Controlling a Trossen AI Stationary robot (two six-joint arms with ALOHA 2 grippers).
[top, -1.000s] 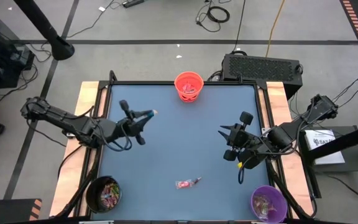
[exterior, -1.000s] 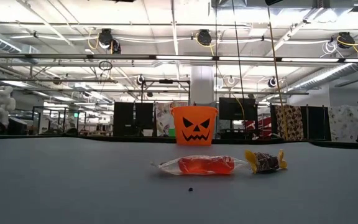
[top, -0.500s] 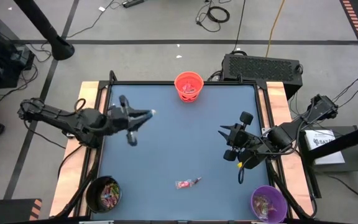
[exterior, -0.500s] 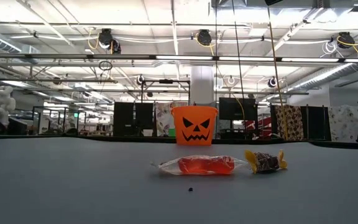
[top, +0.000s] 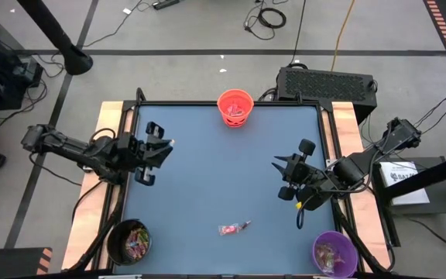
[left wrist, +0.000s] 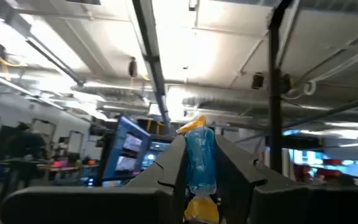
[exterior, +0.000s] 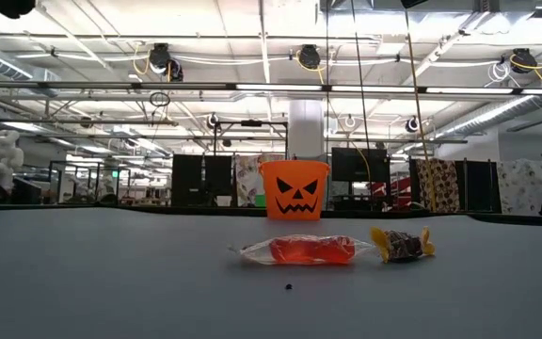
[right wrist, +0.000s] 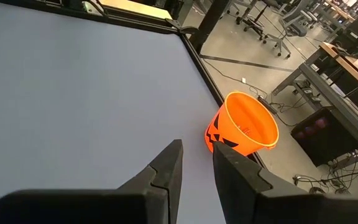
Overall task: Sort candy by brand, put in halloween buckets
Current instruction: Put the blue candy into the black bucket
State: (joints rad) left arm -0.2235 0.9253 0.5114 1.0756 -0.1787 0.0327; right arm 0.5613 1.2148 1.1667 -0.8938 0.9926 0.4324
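My left gripper (top: 163, 146) hovers near the table's left edge, shut on a blue-wrapped candy with yellow ends (left wrist: 199, 160). It is tipped upward, so its wrist view looks at the ceiling. My right gripper (top: 279, 177) waits at the table's right, empty, with a narrow gap between its fingers (right wrist: 196, 163). The orange bucket (top: 235, 107) stands at the far edge, the black bucket (top: 128, 242) at the near left corner and the purple bucket (top: 334, 253) at the near right corner. A red candy (exterior: 299, 250) and a brown-yellow candy (exterior: 401, 245) lie on the table near the front. My left gripper pinches the blue candy by the middle of its wrapper (left wrist: 199, 171) between its two fingers. One yellow twisted end (left wrist: 191, 126) sticks out past the fingertips and the other (left wrist: 201, 210) lies back between the fingers. The candy lies along the fingers, lifted clear of the table.
The black and purple buckets each hold several candies, and the orange bucket holds some too. Wooden rails (top: 111, 124) border the table's left and right sides. A dark speck (exterior: 288, 286) lies in front of the red candy.
My left gripper has drawn back toward the table's left edge with the blue candy still between its fingers. My right gripper has kept still.
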